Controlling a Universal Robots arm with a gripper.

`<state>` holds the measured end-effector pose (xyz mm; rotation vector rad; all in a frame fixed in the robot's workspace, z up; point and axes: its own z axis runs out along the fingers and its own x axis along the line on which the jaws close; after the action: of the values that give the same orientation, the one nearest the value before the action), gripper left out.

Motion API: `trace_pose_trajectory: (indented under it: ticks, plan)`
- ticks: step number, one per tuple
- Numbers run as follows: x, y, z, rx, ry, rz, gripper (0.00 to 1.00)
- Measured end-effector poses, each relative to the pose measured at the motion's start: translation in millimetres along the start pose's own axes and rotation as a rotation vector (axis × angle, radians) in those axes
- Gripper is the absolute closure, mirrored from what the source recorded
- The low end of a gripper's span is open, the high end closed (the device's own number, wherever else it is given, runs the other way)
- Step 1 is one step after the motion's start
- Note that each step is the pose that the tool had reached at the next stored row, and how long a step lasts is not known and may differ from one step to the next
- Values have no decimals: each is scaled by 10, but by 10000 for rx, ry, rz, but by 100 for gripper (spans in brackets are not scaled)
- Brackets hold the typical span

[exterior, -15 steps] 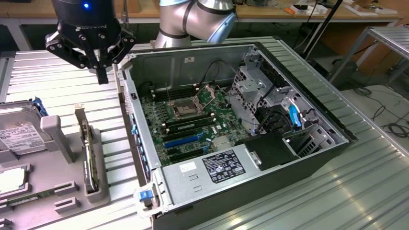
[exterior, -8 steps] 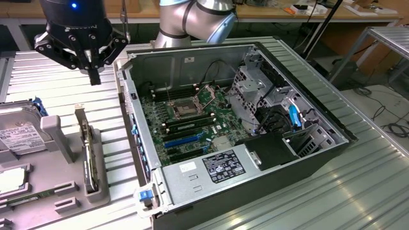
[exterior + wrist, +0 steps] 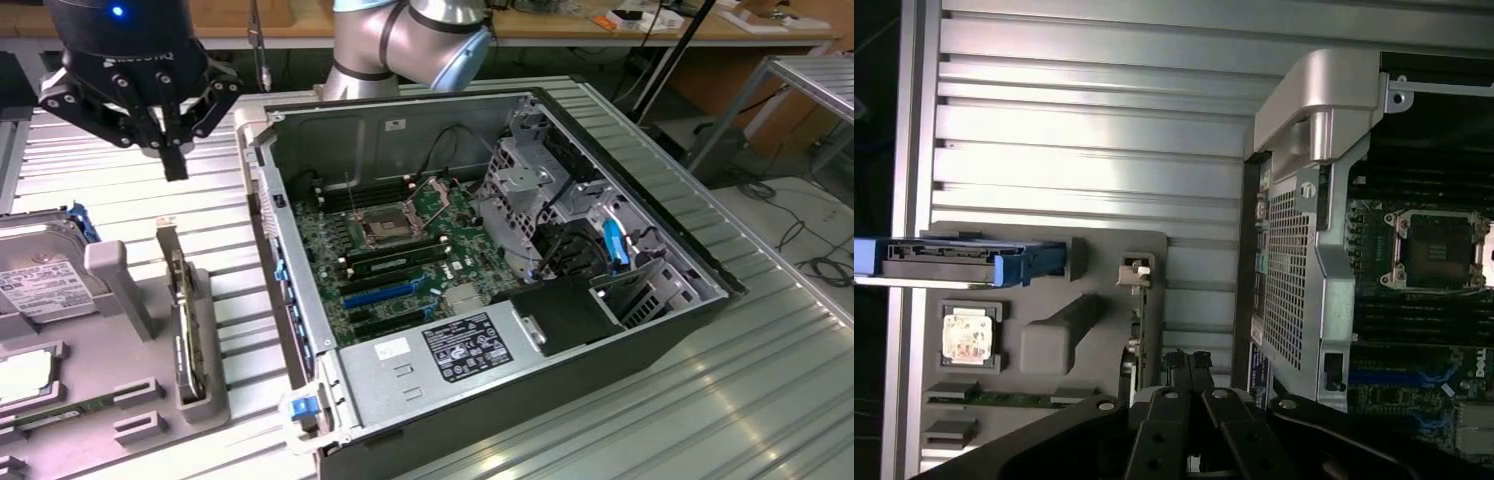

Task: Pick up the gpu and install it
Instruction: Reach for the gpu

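Observation:
The gpu (image 3: 183, 320) stands on edge in a slot of the grey holder tray (image 3: 123, 285), at the exterior view's left; its silver end bracket points up at the far end. In the wrist view the gpu (image 3: 1137, 330) is a thin strip beside the tray's raised block. My gripper (image 3: 174, 165) hangs above and beyond the card's bracket end, well clear of it, fingers shut together with nothing between them. The wrist view has the fingertips (image 3: 1176, 362) just off the card's edge, between it and the case wall. The open computer case (image 3: 674, 330) lies on its side with its motherboard (image 3: 400, 250) exposed.
A silver hard drive (image 3: 38, 280) with blue rails sits in the same tray, along with a processor chip (image 3: 964, 337) and a green memory stick (image 3: 1014, 397). Blue card slots (image 3: 387, 293) show on the motherboard. The case's side wall (image 3: 1294, 280) stands close to the tray. The table is ribbed metal.

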<state>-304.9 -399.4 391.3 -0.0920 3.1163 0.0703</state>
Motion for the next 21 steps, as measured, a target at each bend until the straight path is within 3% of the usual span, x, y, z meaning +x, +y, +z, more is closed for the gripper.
trace_pose_trajectory:
  ticks: [21]
  plan:
    - [569,31,-12,0,1,1,89]
